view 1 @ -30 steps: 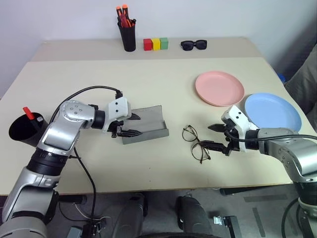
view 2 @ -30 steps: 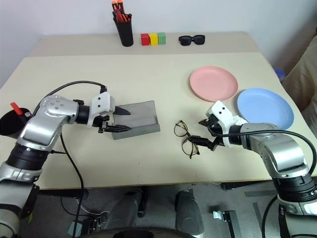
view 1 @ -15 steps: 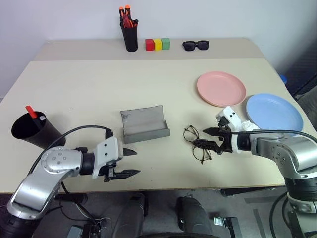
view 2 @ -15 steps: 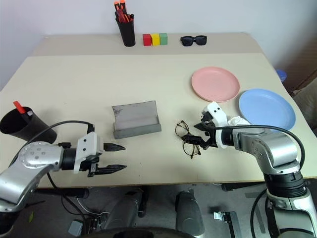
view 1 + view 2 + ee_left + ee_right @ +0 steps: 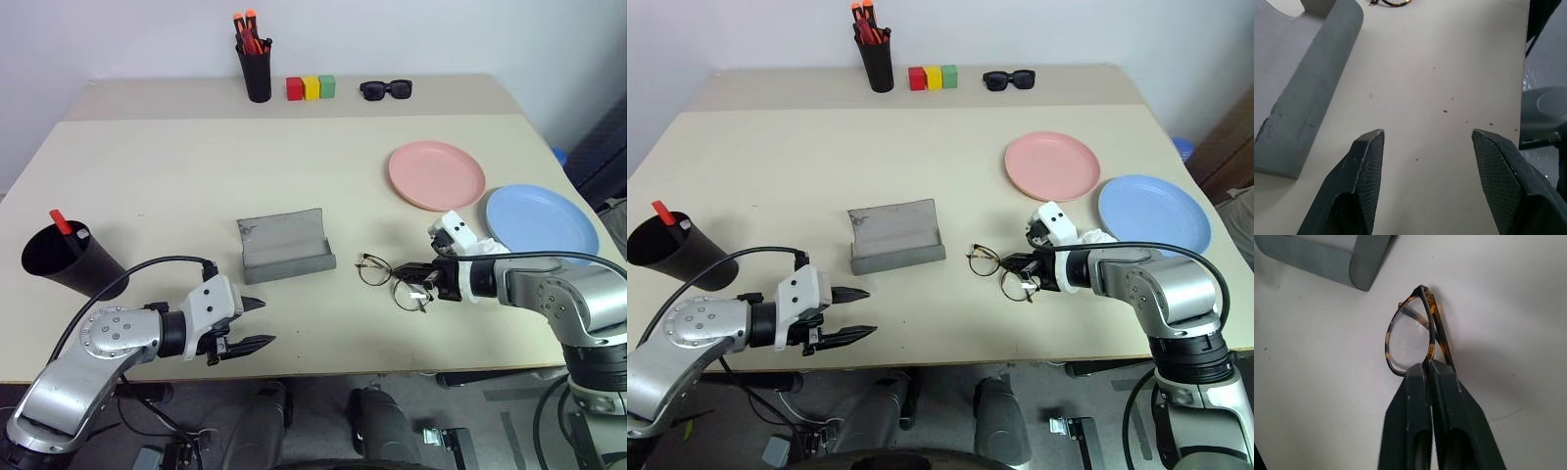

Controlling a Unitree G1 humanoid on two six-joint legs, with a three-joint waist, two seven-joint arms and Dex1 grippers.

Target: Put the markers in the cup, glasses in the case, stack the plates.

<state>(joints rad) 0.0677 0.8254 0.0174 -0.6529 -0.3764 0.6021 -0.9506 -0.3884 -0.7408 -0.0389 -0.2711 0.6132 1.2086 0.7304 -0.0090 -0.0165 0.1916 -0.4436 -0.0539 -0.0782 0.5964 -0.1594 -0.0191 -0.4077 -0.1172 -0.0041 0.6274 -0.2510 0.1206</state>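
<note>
Far left, near the table's front-left corner: the cup (image 5: 67, 262), black, upright, a red marker (image 5: 61, 221) poking out of it beside a dark-capped end that looks like the second marker; too small to be sure. Next, the left gripper (image 5: 253, 325) hangs low over the front edge of the table (image 5: 176, 176), fingers spread about halfway, nothing between them; bare tabletop shows in its wrist view. Centre: the case (image 5: 284, 247), grey, lid standing open, tray facing the robot, well apart from the left gripper. Just right of it, the glasses (image 5: 384, 279), one lens near the case, the other at the right gripper (image 5: 422, 278). Right wrist view shows those fingers (image 5: 1418, 396) pressed together, pinching the frame at the bridge, between the two lenses. Further right: pink plate (image 5: 436, 174) and blue plate (image 5: 542, 221), side by side, edges close, not stacked. Risks, as I judge them: the pinch is on the thin bridge in the middle, so the frame may swing or twist out during the lift. The splayed temple arm could snag the case wall. The unheld case may skid if nudged.
</note>
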